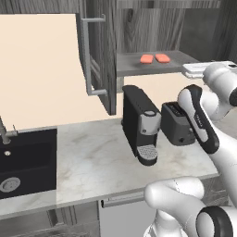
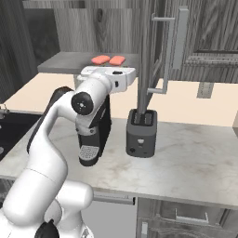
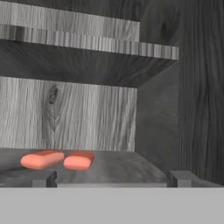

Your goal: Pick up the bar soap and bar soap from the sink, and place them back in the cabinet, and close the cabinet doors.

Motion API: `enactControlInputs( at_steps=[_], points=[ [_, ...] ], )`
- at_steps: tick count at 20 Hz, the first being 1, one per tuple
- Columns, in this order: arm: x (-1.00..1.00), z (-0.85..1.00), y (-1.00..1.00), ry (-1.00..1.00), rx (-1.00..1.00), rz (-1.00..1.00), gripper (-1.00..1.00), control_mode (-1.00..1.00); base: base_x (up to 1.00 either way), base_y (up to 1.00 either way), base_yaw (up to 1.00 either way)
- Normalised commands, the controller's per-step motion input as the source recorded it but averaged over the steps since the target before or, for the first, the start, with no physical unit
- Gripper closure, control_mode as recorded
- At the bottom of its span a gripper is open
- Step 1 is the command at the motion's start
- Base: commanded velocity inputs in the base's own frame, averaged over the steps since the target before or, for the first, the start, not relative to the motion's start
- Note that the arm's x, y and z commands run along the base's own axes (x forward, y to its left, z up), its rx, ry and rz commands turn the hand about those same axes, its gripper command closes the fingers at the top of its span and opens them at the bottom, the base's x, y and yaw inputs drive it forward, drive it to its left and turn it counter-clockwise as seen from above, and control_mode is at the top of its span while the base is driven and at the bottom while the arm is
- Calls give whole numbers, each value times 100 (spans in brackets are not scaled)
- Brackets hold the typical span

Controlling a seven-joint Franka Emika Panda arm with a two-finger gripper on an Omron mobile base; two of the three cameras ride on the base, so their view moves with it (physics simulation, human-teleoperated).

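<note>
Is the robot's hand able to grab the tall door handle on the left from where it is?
Probably not. The gripper faces the cabinet shelf holding both bar soaps, and the open left door's handle stands well away from it, off to the left.

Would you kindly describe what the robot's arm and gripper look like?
The arm is made of glossy white rounded segments with black joint bands and round black caps. Its hand is a flat white block, and the gripper ends in two small dark grey square finger tips.
</note>
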Motion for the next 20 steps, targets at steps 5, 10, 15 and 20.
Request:
enactControlInputs(
  at_steps=[5, 10, 15, 20],
  points=[
    [-37, 9, 0, -2, 0, 0, -100, -100, 0, 0, 0],
    [-37, 10, 0, 0, 0, 0, -100, -100, 0, 0, 0],
    [-43, 10, 0, 0, 0, 0, -100, -100, 0, 0, 0],
    [-47, 8, 0, 0, 0, 0, -100, -100, 0, 0, 0]
  ],
)
